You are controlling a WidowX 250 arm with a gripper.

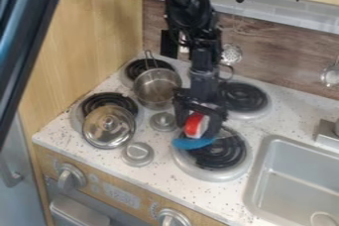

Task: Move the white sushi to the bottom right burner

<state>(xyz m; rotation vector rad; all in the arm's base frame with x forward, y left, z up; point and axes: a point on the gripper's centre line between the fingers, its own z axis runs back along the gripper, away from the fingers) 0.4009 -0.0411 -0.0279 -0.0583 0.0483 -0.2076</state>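
Over the upper left part of the bottom right burner (228, 156), my black gripper (198, 130) hangs down from the top of the view. Held between its fingers is the white sushi (195, 125), which has a red band or topping and is partly covered by the fingers. A flat blue object (193, 143) shows just below the sushi and fingertips, at the burner's upper left edge. Whether the sushi touches the blue object or the burner, I cannot tell.
A metal pot (156, 88) stands by the back left burner, and a metal lid (109, 126) leans over the front left one. Two small round metal pieces (163, 121) (138, 154) lie mid-stove. The sink (298, 178) is at the right.
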